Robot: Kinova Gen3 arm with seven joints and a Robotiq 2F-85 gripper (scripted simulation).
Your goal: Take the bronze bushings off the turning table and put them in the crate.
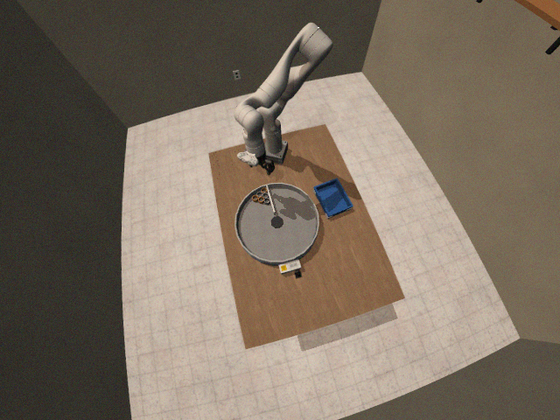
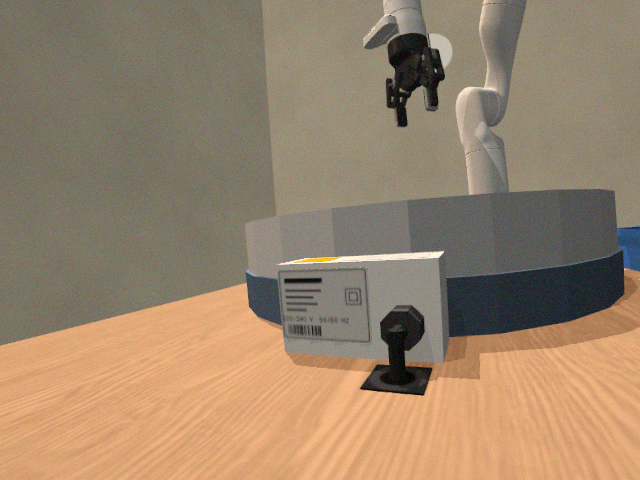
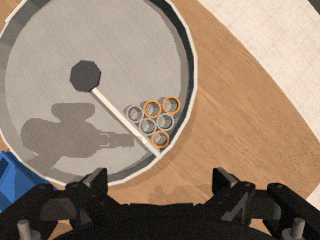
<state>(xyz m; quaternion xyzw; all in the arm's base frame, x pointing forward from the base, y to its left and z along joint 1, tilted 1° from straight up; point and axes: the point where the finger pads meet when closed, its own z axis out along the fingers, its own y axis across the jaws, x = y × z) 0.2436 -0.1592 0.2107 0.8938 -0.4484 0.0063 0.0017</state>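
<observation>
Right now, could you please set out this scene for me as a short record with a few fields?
gripper: gripper open, fingers holding nothing, hanging high above the turning table
bronze bushings: three bronze bushings, all on the table
steel bushings: steel bushings clustered with them beside the white bar
crate: blue crate beside the table, no bushings in it
progress: nothing moved yet

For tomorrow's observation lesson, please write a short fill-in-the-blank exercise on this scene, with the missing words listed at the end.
1. The crate beside the turning table is coloured ____.
2. The gripper hangs above the table with its fingers ____.
3. The bushings lie clustered beside a white ____ running from hub to rim.

Missing words: blue; open; bar
</observation>
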